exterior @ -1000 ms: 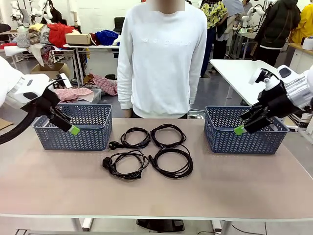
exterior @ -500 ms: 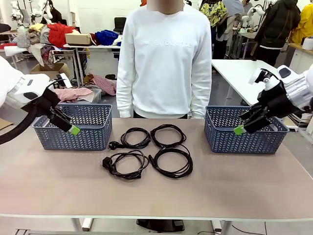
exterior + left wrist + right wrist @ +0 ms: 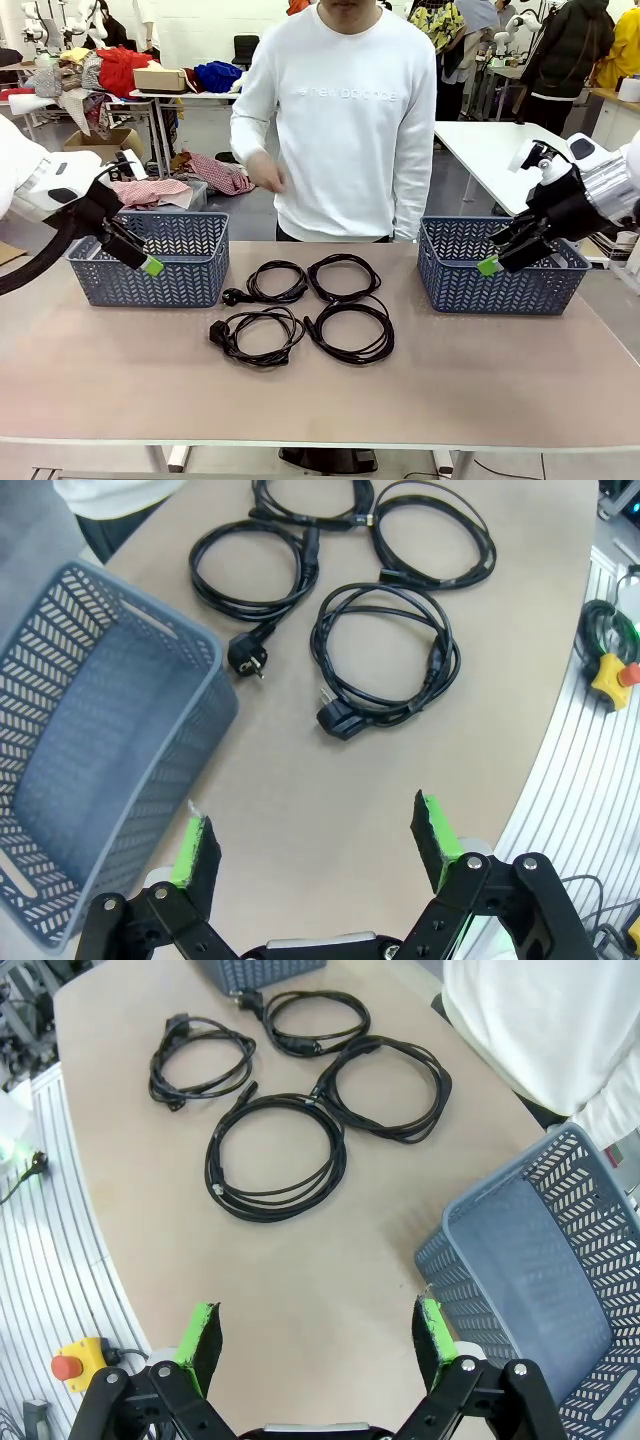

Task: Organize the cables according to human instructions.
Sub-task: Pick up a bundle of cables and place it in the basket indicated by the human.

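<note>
Four coiled black cables lie in a two-by-two cluster at the table's middle: back left (image 3: 272, 282), back right (image 3: 343, 277), front left (image 3: 258, 335) and front right (image 3: 352, 331). My left gripper (image 3: 140, 257) hangs open and holds nothing in front of the left basket (image 3: 185, 278), well left of the cables. My right gripper (image 3: 497, 258) hangs open over the near rim of the right basket (image 3: 520, 292). In the left wrist view the open gripper (image 3: 313, 825) sits above bare table, short of a plug-ended cable (image 3: 385, 665). The right wrist view has its open gripper (image 3: 315, 1325) short of a large coil (image 3: 275, 1155).
Across the table stands a person in a white sweater, one hand (image 3: 265, 172) raised at waist height above the far edge. Both blue baskets, left (image 3: 90, 740) and right (image 3: 540, 1260), look bare inside. The near half of the table (image 3: 320, 400) offers free room.
The person has lifted the hand on the picture's left from the side to in front of the body. Both arms and the cables have stayed still.
</note>
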`<state>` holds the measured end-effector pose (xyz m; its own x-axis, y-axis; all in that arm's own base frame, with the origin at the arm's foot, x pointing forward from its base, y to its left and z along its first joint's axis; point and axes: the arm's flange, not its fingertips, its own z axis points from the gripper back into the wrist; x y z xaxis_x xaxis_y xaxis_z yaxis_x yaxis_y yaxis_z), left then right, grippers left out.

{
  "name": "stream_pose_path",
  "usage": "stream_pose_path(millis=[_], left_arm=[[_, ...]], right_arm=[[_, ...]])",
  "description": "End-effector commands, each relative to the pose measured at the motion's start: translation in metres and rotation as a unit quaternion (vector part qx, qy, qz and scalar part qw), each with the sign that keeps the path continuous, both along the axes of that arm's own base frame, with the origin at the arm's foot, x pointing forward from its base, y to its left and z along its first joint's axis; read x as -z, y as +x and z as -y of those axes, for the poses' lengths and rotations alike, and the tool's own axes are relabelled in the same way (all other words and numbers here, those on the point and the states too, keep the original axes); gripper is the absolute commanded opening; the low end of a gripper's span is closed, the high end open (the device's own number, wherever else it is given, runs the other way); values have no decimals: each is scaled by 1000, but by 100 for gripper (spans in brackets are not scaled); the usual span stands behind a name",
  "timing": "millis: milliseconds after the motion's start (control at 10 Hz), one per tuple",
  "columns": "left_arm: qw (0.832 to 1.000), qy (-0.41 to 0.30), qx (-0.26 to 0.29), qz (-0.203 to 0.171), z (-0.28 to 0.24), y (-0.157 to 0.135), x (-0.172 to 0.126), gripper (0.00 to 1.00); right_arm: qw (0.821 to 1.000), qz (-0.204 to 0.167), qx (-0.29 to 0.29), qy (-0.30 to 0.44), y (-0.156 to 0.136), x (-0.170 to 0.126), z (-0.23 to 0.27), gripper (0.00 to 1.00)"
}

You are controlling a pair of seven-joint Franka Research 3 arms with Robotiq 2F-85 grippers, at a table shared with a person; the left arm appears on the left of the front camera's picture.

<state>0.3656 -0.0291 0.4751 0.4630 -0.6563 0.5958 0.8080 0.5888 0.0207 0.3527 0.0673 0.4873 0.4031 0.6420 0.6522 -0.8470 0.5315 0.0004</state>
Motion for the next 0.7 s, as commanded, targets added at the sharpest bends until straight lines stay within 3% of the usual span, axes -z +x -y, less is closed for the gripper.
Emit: stream_pose_path(millis=[0,600], left_arm=[[1000,-6,8,2,-2,3,2,100],[1000,-6,8,2,-2,3,2,100]], right_arm=[[1000,5,-13,6,3,2,2,100],[1000,5,-13,6,3,2,2,100]])
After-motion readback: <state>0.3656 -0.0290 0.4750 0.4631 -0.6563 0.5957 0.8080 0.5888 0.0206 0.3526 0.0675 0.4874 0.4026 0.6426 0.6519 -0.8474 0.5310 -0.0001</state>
